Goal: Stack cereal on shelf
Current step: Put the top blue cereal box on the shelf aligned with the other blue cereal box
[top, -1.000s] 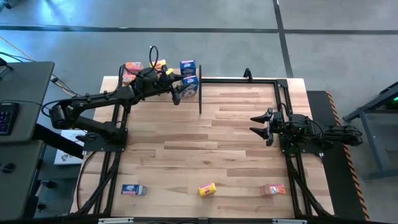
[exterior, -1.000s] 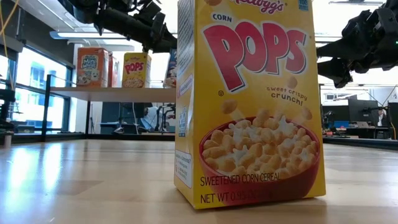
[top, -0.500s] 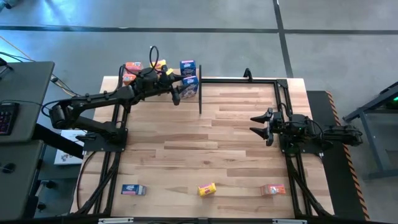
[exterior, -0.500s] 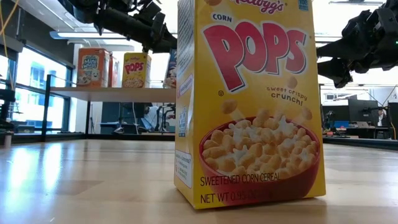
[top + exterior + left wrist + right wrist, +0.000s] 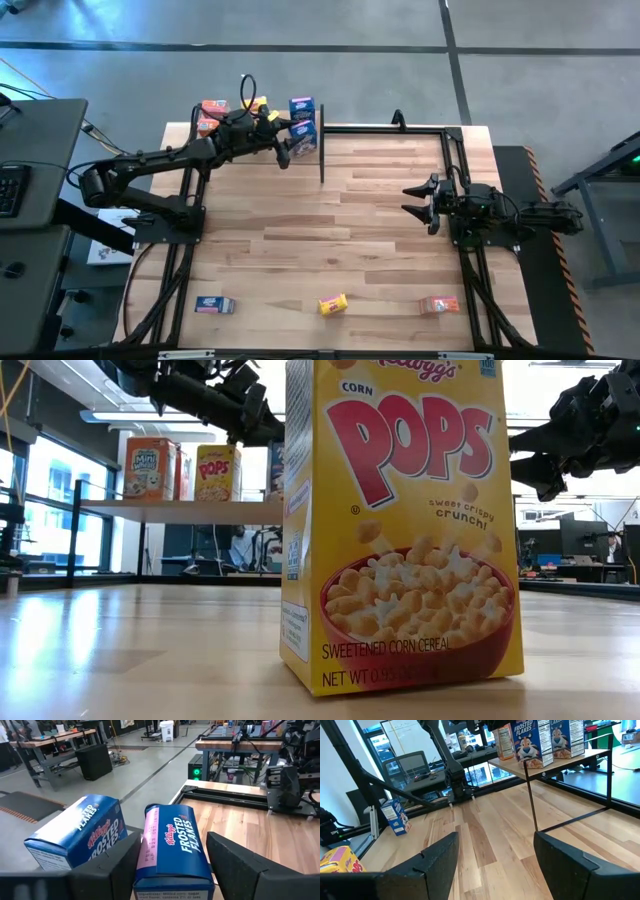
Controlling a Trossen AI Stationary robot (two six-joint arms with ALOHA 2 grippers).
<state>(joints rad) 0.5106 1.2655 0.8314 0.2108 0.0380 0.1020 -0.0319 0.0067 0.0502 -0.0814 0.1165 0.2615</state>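
- Far-left corner: six small cardboard cereal boxes are seen on the light-wood shelf [image 5: 262, 150] with thin black posts, among them two blue Frosted Flakes boxes [image 5: 303, 105].
- The left gripper [image 5: 289, 140] is poised around the nearer blue box [image 5: 172, 847]; the fingers straddle it with gaps showing, so it is judged released.
- Near edge: a blue box [image 5: 214, 305], a yellow box [image 5: 332, 304] and an orange-red box [image 5: 438, 305] lie unplaced; three remain.
- The right gripper [image 5: 417, 202] waits spread and empty.

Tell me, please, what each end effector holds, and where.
Left end effector brackets a blue cereal box's sides; whether it grips cannot be told. Right end effector holds nothing.
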